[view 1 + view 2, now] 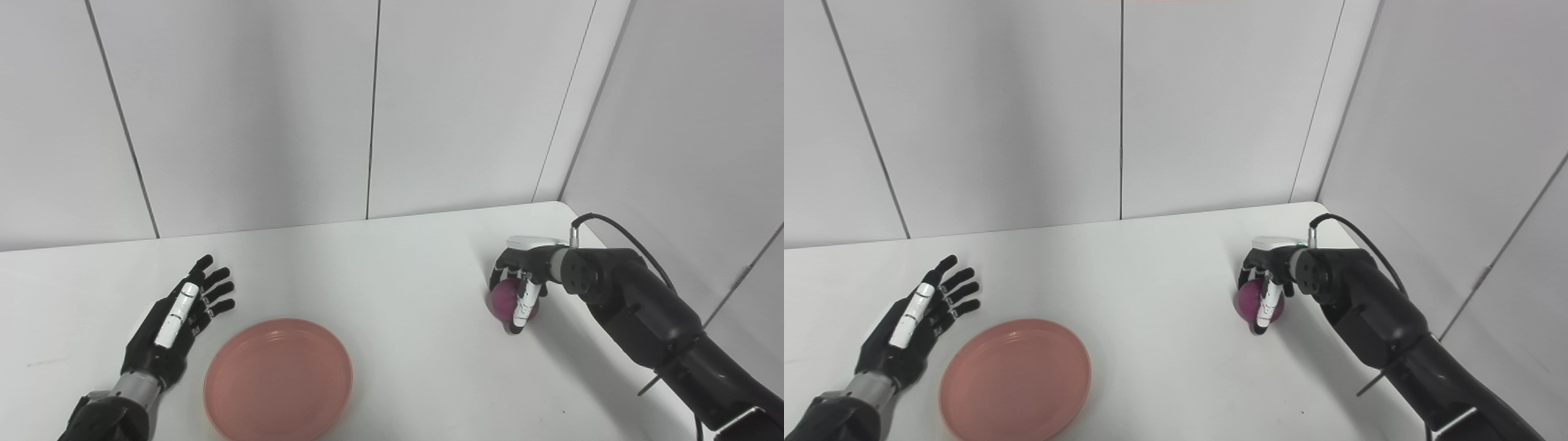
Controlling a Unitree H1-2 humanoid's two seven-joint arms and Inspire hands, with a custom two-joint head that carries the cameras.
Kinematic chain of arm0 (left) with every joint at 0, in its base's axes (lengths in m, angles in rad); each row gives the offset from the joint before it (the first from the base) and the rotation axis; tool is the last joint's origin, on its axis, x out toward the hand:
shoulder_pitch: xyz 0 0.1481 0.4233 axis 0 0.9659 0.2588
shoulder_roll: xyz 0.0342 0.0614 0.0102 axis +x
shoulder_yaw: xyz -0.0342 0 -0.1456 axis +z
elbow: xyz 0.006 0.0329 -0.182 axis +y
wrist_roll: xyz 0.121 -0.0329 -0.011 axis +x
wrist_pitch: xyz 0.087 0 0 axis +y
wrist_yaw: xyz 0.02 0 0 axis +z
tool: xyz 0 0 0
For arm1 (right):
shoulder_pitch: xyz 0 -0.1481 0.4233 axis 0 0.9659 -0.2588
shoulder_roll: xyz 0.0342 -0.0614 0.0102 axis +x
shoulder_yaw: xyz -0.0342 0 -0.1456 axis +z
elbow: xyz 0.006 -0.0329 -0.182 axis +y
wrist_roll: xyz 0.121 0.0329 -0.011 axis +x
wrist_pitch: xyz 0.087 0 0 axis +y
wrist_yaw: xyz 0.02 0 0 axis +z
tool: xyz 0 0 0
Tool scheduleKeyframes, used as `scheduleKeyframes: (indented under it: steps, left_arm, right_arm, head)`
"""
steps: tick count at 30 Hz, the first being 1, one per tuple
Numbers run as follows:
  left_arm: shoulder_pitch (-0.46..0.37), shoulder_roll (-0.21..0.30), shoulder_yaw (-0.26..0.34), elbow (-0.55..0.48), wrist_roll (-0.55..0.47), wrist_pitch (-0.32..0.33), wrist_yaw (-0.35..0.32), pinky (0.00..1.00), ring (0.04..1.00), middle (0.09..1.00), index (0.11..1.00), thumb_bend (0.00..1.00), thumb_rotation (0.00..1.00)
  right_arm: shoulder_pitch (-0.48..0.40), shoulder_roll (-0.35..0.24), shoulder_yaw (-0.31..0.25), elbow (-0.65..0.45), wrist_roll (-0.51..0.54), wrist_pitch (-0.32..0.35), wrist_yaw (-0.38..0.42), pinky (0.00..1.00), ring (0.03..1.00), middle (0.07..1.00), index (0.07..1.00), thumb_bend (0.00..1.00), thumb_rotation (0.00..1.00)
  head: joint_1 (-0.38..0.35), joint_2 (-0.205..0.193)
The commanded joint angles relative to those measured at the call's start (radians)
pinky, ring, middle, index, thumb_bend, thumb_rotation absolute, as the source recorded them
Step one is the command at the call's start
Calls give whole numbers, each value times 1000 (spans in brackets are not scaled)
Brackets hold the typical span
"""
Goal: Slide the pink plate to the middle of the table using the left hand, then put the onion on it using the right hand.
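The pink plate lies empty on the white table, near the front edge and left of centre. My left hand rests open just left of the plate, fingers stretched out and apart from its rim. The purple onion sits on the table at the right. My right hand is over it from above, with fingers and thumb curled around it. The onion appears still on the table surface.
Grey wall panels close the table at the back and right. A black cable arches over my right wrist near the right wall. White tabletop lies between the plate and the onion.
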Motion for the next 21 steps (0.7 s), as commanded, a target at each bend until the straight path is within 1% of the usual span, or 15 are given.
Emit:
scheduleKeyframes:
  steps: [1, 8, 12, 15, 18, 21]
  left_arm:
    - [41, 7, -6, 46, 10, 62, 2, 834, 875, 890, 930, 630, 750]
    - [36, 6, -10, 64, 15, 49, -3, 828, 881, 894, 936, 624, 760]
    - [35, 3, -10, 63, 17, 49, 2, 824, 876, 888, 933, 619, 760]
    - [32, 1, -10, 66, 16, 47, 1, 823, 874, 886, 931, 624, 753]
    - [31, 0, -11, 66, 17, 48, 1, 820, 878, 890, 937, 620, 759]
    - [30, -3, -11, 72, 19, 44, 4, 824, 875, 889, 938, 631, 755]
  right_arm:
    - [-27, -27, -11, -10, 8, -11, 3, 313, 408, 453, 540, 526, 0]
    - [-44, -33, -9, -21, 17, -1, 19, 320, 426, 457, 522, 524, 0]
    - [-56, -42, -9, -24, 17, -17, 27, 334, 442, 471, 510, 526, 0]
    - [-67, -49, -19, -44, 34, -22, 37, 347, 457, 486, 497, 527, 0]
    - [-77, -53, -28, -64, 50, -30, 42, 333, 445, 502, 484, 528, 0]
    - [-90, -58, -25, -99, 47, -36, 45, 325, 439, 509, 477, 528, 0]
  head:
    - [0, 1]
    - [2, -3]
    - [2, -5]
    - [4, -7]
    - [6, -8]
    - [7, -8]
